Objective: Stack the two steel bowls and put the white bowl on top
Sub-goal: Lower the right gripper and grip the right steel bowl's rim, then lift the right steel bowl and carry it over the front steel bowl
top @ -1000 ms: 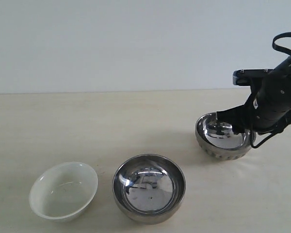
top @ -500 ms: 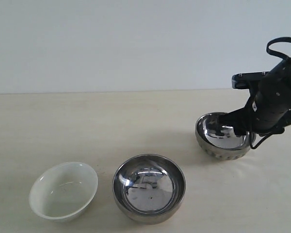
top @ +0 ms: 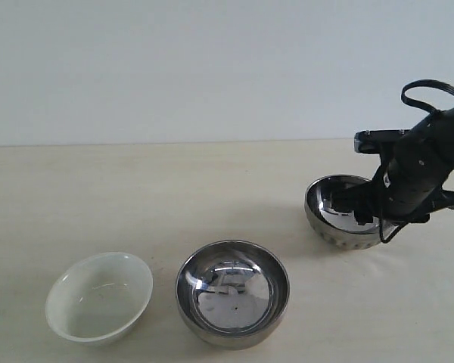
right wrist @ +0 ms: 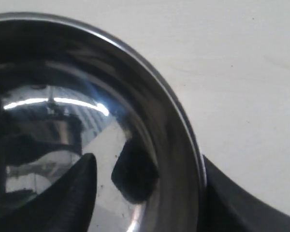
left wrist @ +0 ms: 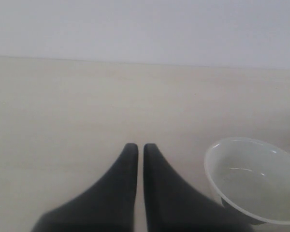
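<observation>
Presently, nothing is stacked: all three bowls stand apart on the pale beige table, and every step of the task is left to do.

Item 1: ribbed steel bowl, round, mirror-finish metal with a ribbed lower outside. It lies at the right of the exterior view, well apart from the others, and stands upright with its opening facing up.

Item 2: smooth steel bowl, round, shiny metal, plain outside. It stands upright at front centre and holds nothing. By judgement it is the likely base of the stack.

Item 3: white bowl, glossy, shallow and round. It stands upright just beside the smooth steel bowl on its left, not touching it.

Item 4: right claw, black, set on the right rim of the ribbed steel bowl. The right wrist view shows that bowl with the claw astride its wall: the inner finger inside, the outer finger against the outside. A bright gap shows between the inner finger and the wall, so the rim is not clamped yet.

Item 5: left claw, black, fingers drawn almost together with only a thin slit between, holding nothing. It hangs well above bare table with the white bowl near one side, apart from it.
</observation>
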### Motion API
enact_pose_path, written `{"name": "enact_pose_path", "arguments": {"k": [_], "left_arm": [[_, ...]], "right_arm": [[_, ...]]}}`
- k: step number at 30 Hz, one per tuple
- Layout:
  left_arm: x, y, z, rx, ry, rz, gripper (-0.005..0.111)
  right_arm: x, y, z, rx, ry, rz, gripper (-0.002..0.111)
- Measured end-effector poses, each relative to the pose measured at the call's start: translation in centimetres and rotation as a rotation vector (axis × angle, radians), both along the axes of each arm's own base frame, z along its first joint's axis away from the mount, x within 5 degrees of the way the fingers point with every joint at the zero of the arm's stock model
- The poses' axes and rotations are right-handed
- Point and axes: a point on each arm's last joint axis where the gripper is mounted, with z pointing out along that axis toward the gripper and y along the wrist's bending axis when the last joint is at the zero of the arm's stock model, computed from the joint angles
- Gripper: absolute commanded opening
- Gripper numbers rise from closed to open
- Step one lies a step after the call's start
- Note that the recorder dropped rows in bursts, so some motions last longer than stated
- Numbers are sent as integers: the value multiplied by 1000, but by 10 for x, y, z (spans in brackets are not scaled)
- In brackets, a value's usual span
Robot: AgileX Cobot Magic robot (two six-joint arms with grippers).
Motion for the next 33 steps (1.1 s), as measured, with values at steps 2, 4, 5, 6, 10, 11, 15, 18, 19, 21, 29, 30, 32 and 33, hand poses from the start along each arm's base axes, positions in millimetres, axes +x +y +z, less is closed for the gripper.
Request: {"name": "enact_pose_path", "arguments": {"k": [2, 4, 5, 6, 10, 11, 15, 18, 19, 21, 29, 30, 32, 33], "left_arm": [[0, 0, 0, 0, 0, 0, 4], [0, 0, 0, 0, 0, 0, 4], [0, 0, 0, 0, 0, 0, 4], [0, 0, 0, 0, 0, 0, 4], [0, 0, 0, 0, 0, 0, 4], [0, 0, 0, 0, 0, 0, 4], [0, 0, 0, 0, 0, 0, 4], [0, 0, 0, 0, 0, 0, 4], [0, 0, 0, 0, 0, 0, 4], [0, 0, 0, 0, 0, 0, 4], [0, 0, 0, 0, 0, 0, 4], [0, 0, 0, 0, 0, 0, 4], [0, 0, 0, 0, 0, 0, 4], [0, 0, 0, 0, 0, 0, 4]], "right_arm": [[0, 0, 0, 1, -2, 1, 4], [0, 0, 0, 5, -3, -1, 0], [3, 0, 4, 21, -25, -7, 0], [3, 1, 5, 26, -35, -4, 0], [2, 1, 11, 35, -45, -14, 0], [2, 0, 16, 35, -52, -16, 0], [-4, -1, 51, 58, -119, -11, 0], [-13, 1, 79, 106, -164, 14, 0], [-15, 2, 84, 110, -167, 32, 0], [-20, 4, 92, 143, -160, 55, 0], [-41, 20, 98, 245, -9, 266, 0], [-43, 22, 98, 263, 11, 287, 0], [-46, 27, 98, 299, 35, 321, 0], [-48, 30, 98, 305, 43, 344, 0]]}}
